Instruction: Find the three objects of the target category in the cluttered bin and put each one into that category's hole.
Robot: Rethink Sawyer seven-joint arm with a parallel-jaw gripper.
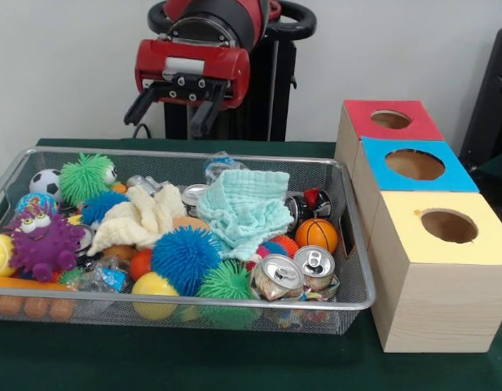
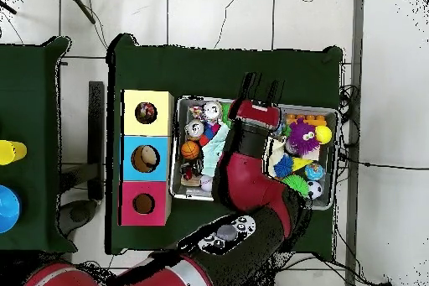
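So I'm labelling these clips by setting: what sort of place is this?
Probably a robotics lab, set up for a sorting test: a red arm with its tool open over a wire bin of mixed toys and cans, three colour-topped wooden boxes with holes, and cables trailing on the tiled floor.

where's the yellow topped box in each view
Front view: yellow-topped box at lower right, nearest the camera, beside the bin.
Overhead view: yellow-topped box at left of centre, topmost of three.
Shared landmark: the blue-topped box next to it.
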